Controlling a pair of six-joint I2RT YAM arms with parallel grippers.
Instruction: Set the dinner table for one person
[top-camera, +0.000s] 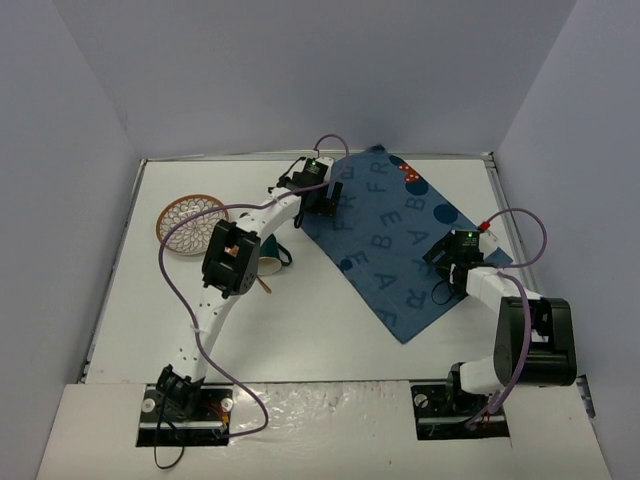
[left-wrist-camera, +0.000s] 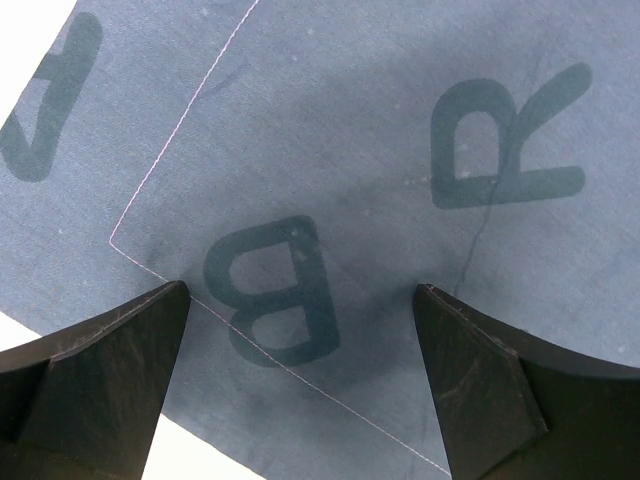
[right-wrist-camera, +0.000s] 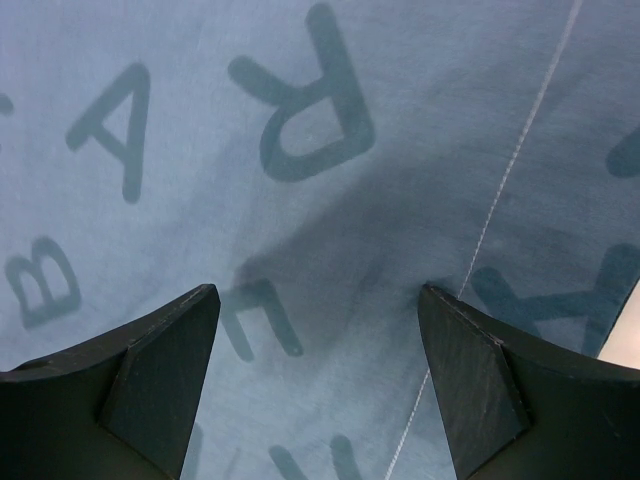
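Blue mat (top-camera: 392, 240) on dinner table (top-camera: 320, 335), woven disc (top-camera: 186, 222) left

One table (top-camera: 330, 340). One blue lettered mat (top-camera: 400, 240). Left of the mat: one round woven coaster (top-camera: 185, 220), one cup (top-camera: 271, 262). Two arms: left arm (top-camera: 215, 320), right arm (top-camera: 520, 340).

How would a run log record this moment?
left gripper: open, over blue mat | right gripper: open, over blue mat | held: nothing

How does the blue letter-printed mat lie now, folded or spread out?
Spread out. The blue mat lies as one flat sheet, askew on the white table; both wrist views show smooth cloth.
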